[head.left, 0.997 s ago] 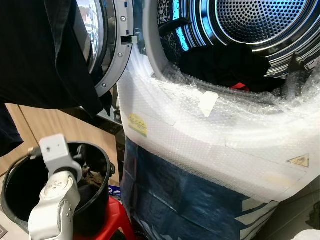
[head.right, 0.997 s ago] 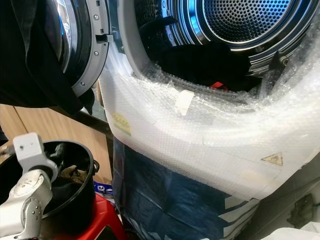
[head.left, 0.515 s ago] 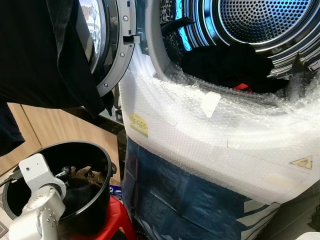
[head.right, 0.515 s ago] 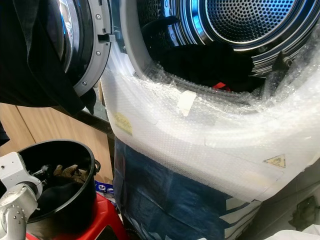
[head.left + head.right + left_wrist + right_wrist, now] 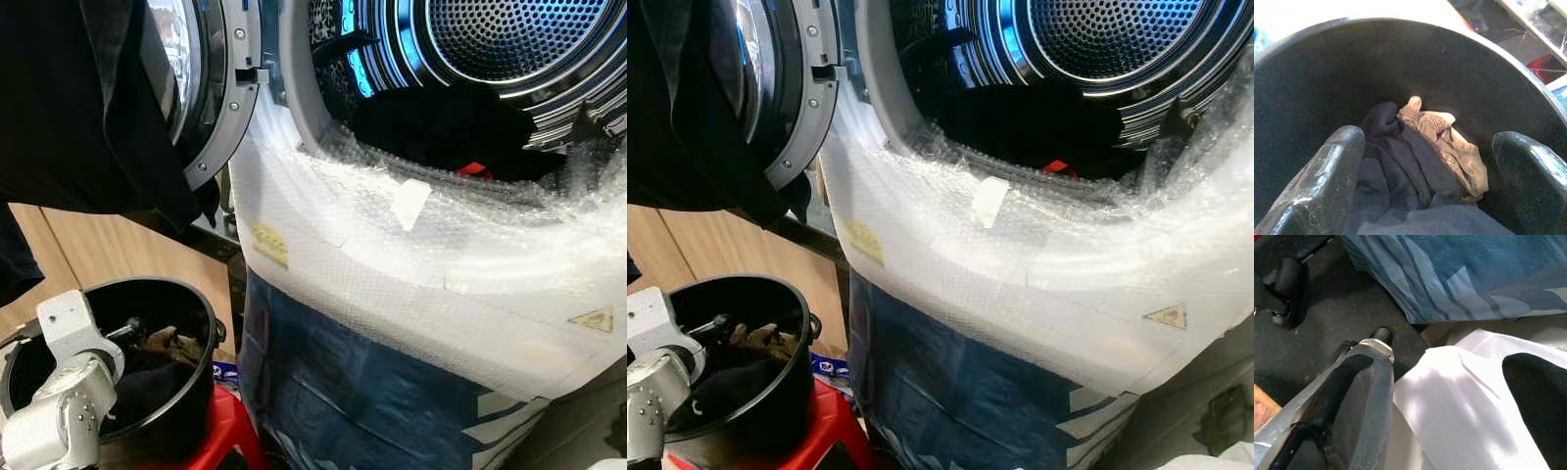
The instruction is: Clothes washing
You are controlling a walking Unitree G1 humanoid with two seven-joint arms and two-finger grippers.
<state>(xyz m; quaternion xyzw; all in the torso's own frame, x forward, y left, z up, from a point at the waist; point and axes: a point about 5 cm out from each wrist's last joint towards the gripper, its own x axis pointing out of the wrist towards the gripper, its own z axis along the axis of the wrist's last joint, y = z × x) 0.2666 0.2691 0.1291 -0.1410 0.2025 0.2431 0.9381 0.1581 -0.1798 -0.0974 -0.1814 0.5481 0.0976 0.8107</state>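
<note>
Clothes (image 5: 1420, 161), dark and tan, lie heaped at the bottom of the black bucket (image 5: 201, 392); our left gripper (image 5: 1427, 147) hangs above them, fingers spread wide. We should sink deep before pinching the dark garment. Our right gripper (image 5: 1447, 382), splayed, idles near the floor
</note>
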